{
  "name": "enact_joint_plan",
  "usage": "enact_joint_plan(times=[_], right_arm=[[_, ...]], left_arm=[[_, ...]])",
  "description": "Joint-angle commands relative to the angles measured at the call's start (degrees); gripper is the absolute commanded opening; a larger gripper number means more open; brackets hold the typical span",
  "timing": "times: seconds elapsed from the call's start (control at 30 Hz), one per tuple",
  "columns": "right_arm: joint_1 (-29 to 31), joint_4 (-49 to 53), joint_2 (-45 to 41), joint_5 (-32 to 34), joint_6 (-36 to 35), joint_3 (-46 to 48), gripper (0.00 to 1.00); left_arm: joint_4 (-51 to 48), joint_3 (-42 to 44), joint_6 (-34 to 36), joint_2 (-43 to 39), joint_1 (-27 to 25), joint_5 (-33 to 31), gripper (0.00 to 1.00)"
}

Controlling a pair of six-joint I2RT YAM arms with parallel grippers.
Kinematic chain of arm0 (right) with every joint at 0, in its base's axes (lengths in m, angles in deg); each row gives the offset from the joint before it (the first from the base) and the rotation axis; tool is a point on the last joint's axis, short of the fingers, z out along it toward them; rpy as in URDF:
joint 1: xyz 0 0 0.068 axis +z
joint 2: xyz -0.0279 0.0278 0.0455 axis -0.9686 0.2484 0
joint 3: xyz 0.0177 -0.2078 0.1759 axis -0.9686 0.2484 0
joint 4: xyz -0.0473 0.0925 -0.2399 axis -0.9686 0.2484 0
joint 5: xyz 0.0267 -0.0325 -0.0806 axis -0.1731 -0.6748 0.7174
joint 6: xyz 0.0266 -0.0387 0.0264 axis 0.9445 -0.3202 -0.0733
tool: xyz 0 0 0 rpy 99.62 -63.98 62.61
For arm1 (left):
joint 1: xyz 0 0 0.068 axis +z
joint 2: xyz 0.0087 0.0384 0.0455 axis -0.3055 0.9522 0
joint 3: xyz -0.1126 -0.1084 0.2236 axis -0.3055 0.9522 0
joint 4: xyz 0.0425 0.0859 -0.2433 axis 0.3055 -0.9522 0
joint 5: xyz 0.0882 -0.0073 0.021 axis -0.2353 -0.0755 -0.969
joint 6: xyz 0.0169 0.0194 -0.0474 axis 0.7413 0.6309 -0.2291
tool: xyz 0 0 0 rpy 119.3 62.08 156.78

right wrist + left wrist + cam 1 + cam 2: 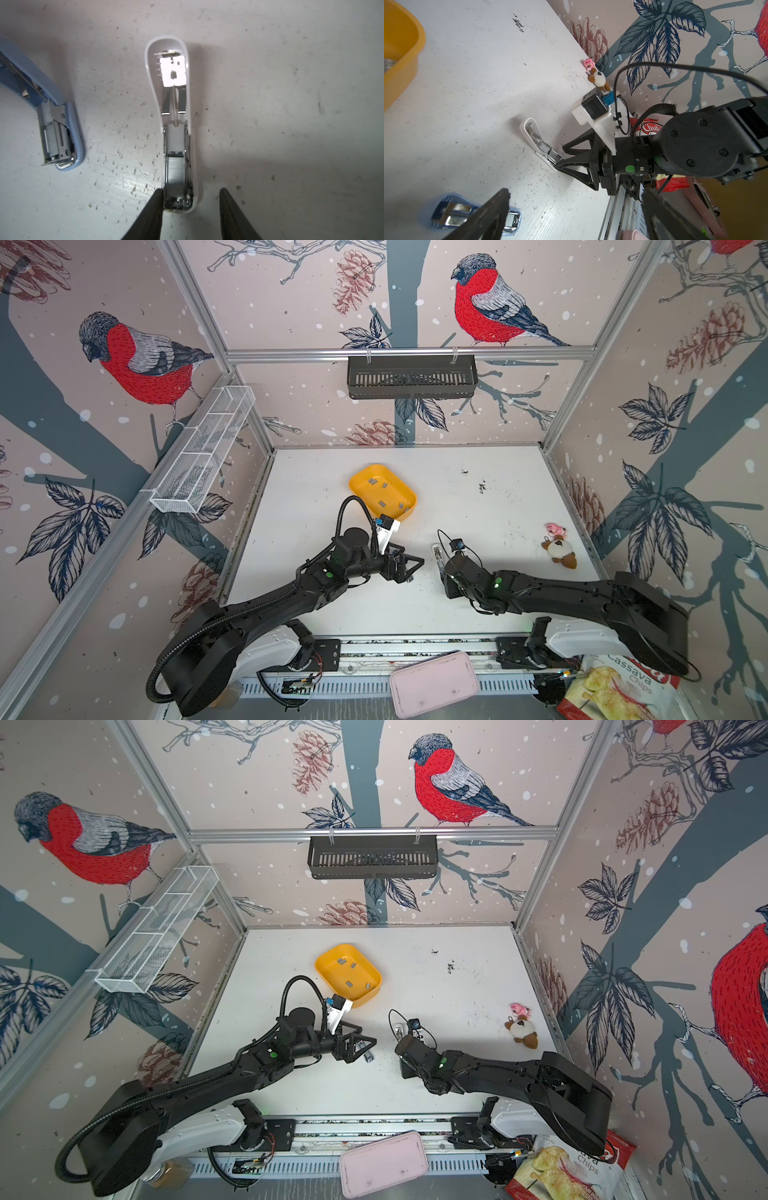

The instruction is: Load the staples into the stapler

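Observation:
A white stapler (177, 145) lies opened flat on the table, with a grey strip of staples (175, 170) in its metal channel. My right gripper (191, 189) is open around its near end. One finger touches the stapler's side and the other stands apart from it. A blue stapler (452, 212), also open, holds a strip and lies partly under one finger of my wide-open left gripper (575, 193). Several loose staples (384, 486) lie in the yellow tray (395, 494) behind the left arm. In both top views the white stapler (437, 556) shows ahead of the right wrist.
Two small plush toys (559, 551) sit near the right wall. A pink box (432, 682) and a chips bag (615, 689) lie beyond the table's front rail. A black basket (411, 377) hangs on the back wall and a white wire shelf (203, 448) on the left wall.

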Motion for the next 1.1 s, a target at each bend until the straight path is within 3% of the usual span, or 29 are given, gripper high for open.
enact_joint_plan(times=[0.0, 0.37, 0.5, 0.73, 1.07], right_arm=[[-0.2, -0.4, -0.1, 1.9, -0.2, 0.1, 0.43], [-0.8, 1.4, -3.2, 3.2, -0.1, 0.3, 0.43], [-1.7, 3.2, -6.3, 4.1, 0.5, 0.9, 0.43], [-6.5, 3.9, -14.6, -0.3, 2.2, 2.8, 0.38], [-12.5, 0.0, -18.7, -10.0, 1.3, 4.1, 0.25]], left_arm=[[1.6, 0.1, 0.1, -0.9, -0.1, -0.6, 0.99], [1.2, -0.5, -0.8, -1.1, -0.4, -0.3, 0.98], [-1.8, -1.7, -1.1, -1.1, -1.9, -3.0, 0.99], [-0.3, -1.7, -5.8, -0.1, -5.0, -8.8, 0.98], [1.4, -3.5, -7.4, 4.3, -6.1, -8.0, 0.99]])
